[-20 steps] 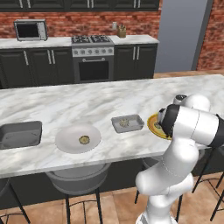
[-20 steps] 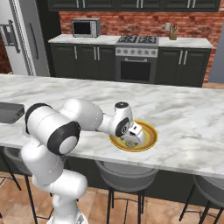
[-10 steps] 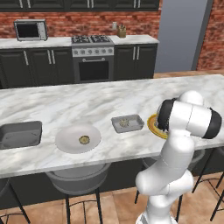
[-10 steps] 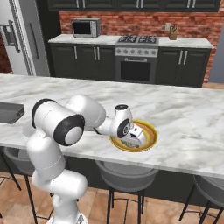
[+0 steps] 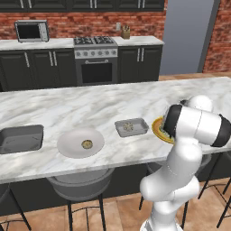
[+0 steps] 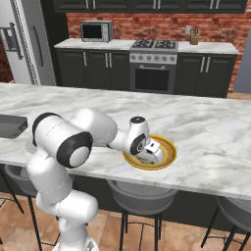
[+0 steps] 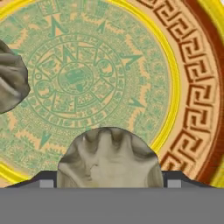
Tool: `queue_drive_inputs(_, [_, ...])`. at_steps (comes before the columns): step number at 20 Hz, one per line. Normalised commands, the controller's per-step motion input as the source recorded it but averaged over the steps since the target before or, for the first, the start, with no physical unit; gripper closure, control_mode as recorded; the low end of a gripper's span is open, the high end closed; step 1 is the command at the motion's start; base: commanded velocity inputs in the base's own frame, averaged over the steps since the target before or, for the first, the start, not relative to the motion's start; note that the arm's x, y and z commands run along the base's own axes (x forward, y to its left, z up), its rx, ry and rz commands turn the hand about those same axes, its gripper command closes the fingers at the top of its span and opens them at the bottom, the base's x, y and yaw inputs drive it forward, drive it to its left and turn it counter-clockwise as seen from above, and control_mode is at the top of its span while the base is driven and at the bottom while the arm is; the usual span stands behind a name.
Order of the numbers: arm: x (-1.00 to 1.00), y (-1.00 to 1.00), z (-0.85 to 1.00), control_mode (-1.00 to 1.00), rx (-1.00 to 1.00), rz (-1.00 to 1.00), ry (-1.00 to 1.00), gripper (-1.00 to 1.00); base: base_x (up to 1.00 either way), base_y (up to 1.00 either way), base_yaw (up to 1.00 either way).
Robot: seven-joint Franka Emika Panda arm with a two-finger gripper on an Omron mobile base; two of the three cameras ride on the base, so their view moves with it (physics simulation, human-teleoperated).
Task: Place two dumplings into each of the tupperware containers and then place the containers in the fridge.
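My gripper [image 6: 149, 157] is down on the yellow-rimmed plate [image 6: 166, 149]. In the hand view my gripper [image 7: 109, 181] is open, its fingertips [image 7: 46, 181] close on either side of a tan dumpling [image 7: 109, 153] that rests on the plate. A second dumpling [image 7: 11, 83] lies further along the patterned plate [image 7: 183, 87]. One grey tupperware container [image 5: 131, 127] with dumplings [image 5: 128, 126] in it stands left of the yellow-rimmed plate [image 5: 158, 130]. The other container [image 5: 20, 137] is at the far left. The fridge [image 6: 22, 39] stands at the back left.
A round white plate [image 5: 67, 146] carrying one dumpling [image 5: 86, 144] sits between the two containers. Stools stand under the island's front edge. My own arm [image 5: 194, 126] covers much of the yellow-rimmed plate in the left base view. Stove and microwave line the back wall.
The arm's elbow has swung over a little while the hand stayed low on the yellow-rimmed plate. Nothing on the counter has moved.
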Motion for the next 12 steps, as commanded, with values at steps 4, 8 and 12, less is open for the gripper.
queue_drive_inputs(4, [-0.24, 0.01, 1.0, -1.0, 0.21, 0.11, -0.25, 1.0, 0.0, 0.0, 0.0])
queue_drive_inputs(8, [0.26, 0.52, 1.0, -1.0, 0.07, 0.3, -0.11, 1.0, 0.0, 0.0, 0.0])
queue_drive_inputs(12, [0.75, 0.99, 0.8, -1.0, 0.0, 0.33, 0.0, 1.0, 0.0, 0.0, 0.0])
